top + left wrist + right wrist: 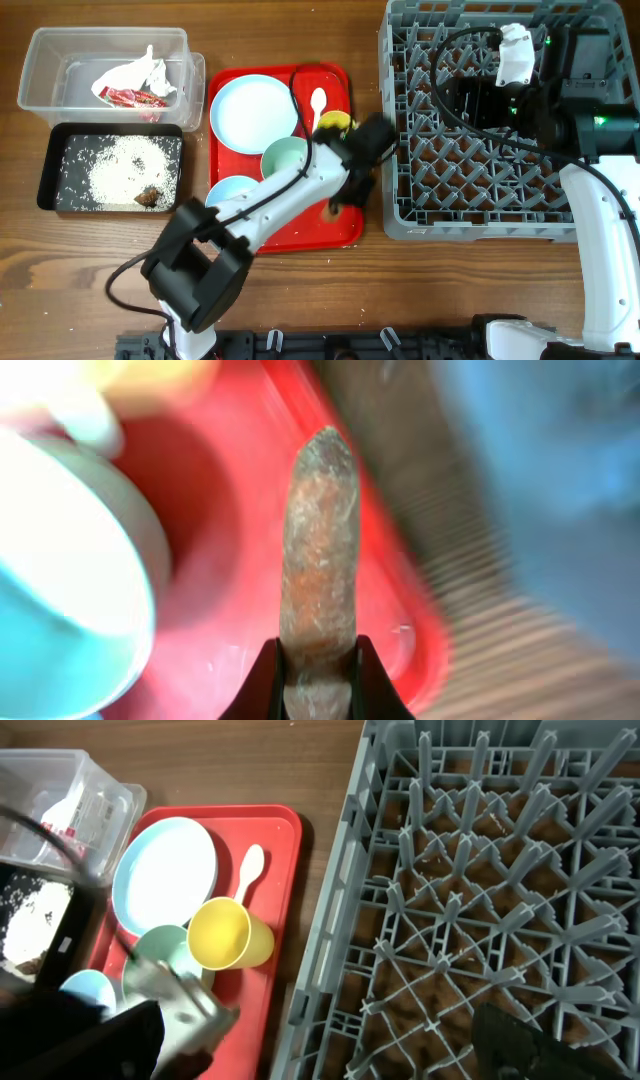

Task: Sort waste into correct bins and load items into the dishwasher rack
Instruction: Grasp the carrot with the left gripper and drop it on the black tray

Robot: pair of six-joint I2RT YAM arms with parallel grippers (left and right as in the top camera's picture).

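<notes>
My left gripper (318,660) is shut on the orange-brown carrot stub (320,540) and holds it over the right part of the red tray (230,590). In the overhead view the left gripper (346,196) is next to the yellow cup (335,122). The tray carries the blue plate (250,110), green bowl (285,158), one blue bowl (233,190) and the white spoon (318,100). The wrapper (135,85) lies in the clear box (45,60). Rice and brown scraps (150,196) lie in the black tray (50,170). My right gripper (300,1050) is open and empty above the grey rack (480,190).
The rack (480,870) holds nothing that shows. A strip of bare wood separates it from the red tray (285,870). The yellow cup (225,935) stands upright near the tray's right edge. The left arm crosses the tray's lower half.
</notes>
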